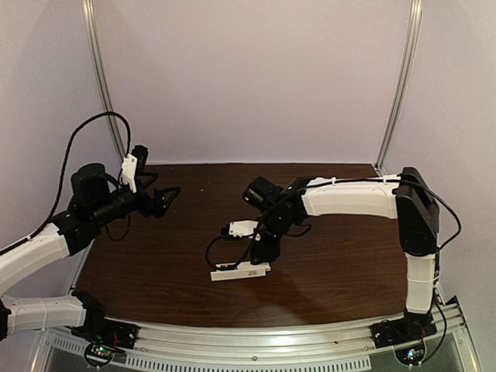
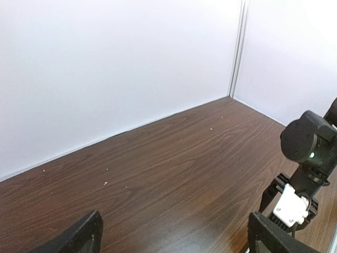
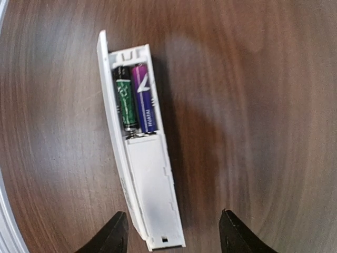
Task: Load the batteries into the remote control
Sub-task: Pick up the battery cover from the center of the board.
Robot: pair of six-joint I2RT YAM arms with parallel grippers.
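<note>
Two batteries [image 3: 142,100], green and purple, lie side by side in the open bay of the remote [image 3: 152,195]. It rests buttons-down on the bench [image 3: 253,132], so the bay faces up. The right claw [image 3: 174,221] hangs above it, fingers apart and empty. The left claw [image 2: 175,224], also apart, waits well clear. Whether both cells are fully seated is hard to tell, and the button face is hidden.

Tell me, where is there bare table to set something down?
Bare table runs along the back wall beyond the left claw, and at the near right between the remote control and the right arm's base. The middle is crowded: the right claw hangs over the remote control, cables looping beside it.
</note>
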